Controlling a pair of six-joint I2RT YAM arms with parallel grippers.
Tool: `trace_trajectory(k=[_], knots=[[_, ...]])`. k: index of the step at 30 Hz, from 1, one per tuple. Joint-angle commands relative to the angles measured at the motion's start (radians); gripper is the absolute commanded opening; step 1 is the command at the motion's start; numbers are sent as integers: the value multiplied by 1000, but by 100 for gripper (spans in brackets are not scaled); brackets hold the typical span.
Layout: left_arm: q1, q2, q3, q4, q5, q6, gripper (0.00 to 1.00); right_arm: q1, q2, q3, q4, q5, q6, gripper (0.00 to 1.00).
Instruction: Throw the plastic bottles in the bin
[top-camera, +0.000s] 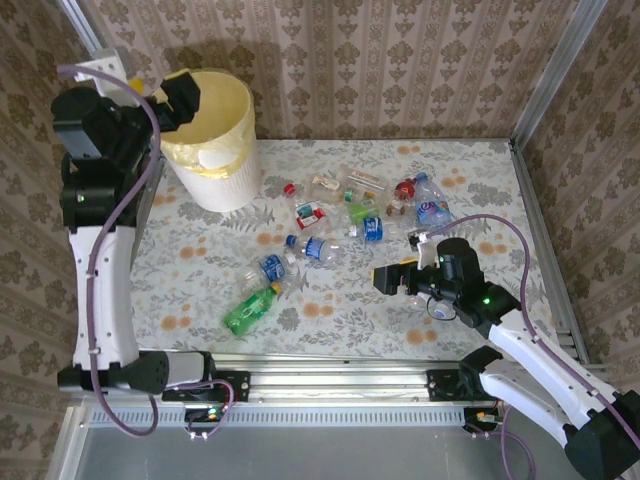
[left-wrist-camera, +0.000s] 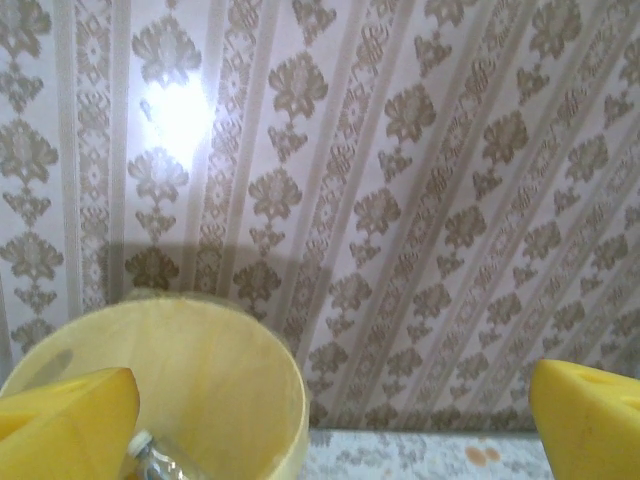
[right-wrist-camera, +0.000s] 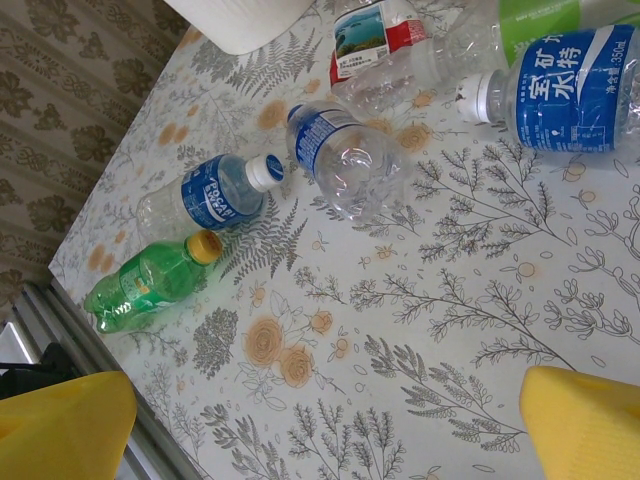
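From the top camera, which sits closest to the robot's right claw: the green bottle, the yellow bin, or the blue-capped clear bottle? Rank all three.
1. Blue-capped clear bottle: mid-table, just left of the right gripper.
2. Green bottle: farther left, near the front edge.
3. Bin: far-left back corner, clearly the farthest.

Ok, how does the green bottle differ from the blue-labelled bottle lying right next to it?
The green bottle has a tinted green body; the blue-labelled bottle is clear with a blue wrap. The green bottle's cap is yellow, the blue-labelled bottle's white. The green bottle lies nearer the front edge of the table, the blue-labelled bottle nearer the bin. Both lie on their sides, capped.
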Motion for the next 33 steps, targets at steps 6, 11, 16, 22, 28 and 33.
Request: trace_trajectory(k=[6, 11, 16, 22, 28, 33], knots=[[-9, -167, -211, -158, 91, 102, 100, 8, -15, 6, -44, 4, -9, 100], [-10, -248, -318, -259, 162, 126, 100, 8, -20, 8, -48, 9, -11, 100], [-12, -300, -417, -367, 182, 146, 100, 8, -16, 10, -50, 6, -13, 100], [-58, -313, -490, -476, 149, 117, 100, 8, -10, 10, -51, 2, -21, 100], [-184, -301, -568, -544, 20, 59, 100, 8, -2, 0, -41, -4, -21, 100], [-267, -271, -620, -589, -56, 6, 100, 8, 1, -4, -37, -6, -25, 100]])
